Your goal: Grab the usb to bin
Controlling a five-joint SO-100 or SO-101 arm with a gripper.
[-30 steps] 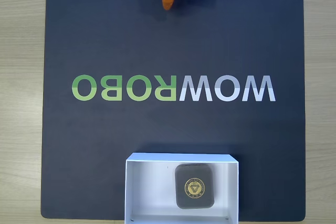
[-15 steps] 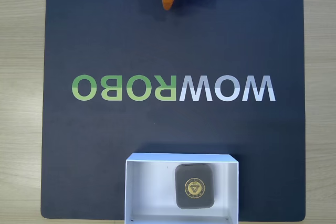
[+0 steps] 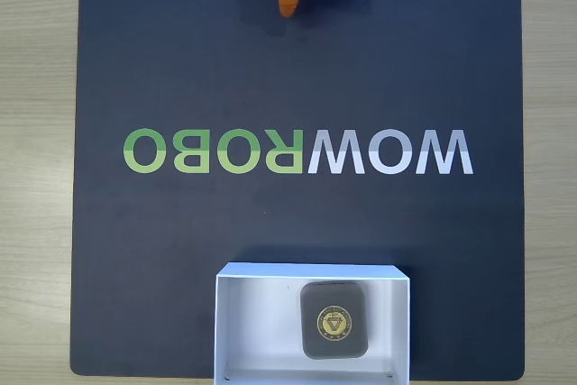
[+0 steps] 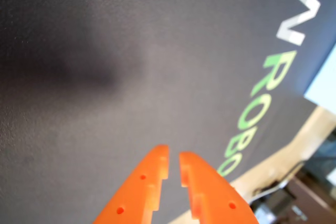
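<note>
Fixed view: usb sits inside the bin, job looks done!
Well clear of the bin at the mat's far edge, the gripper carries nothing, its orange tips nearly pressed together; judging by that, only parking the arm remains.

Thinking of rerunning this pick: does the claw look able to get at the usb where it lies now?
Probably yes. The usb lies flat inside the open-top bin, nothing covering it, and the dark mat between it and the claw is bare. The bin's walls may crowd the fingers.
</note>
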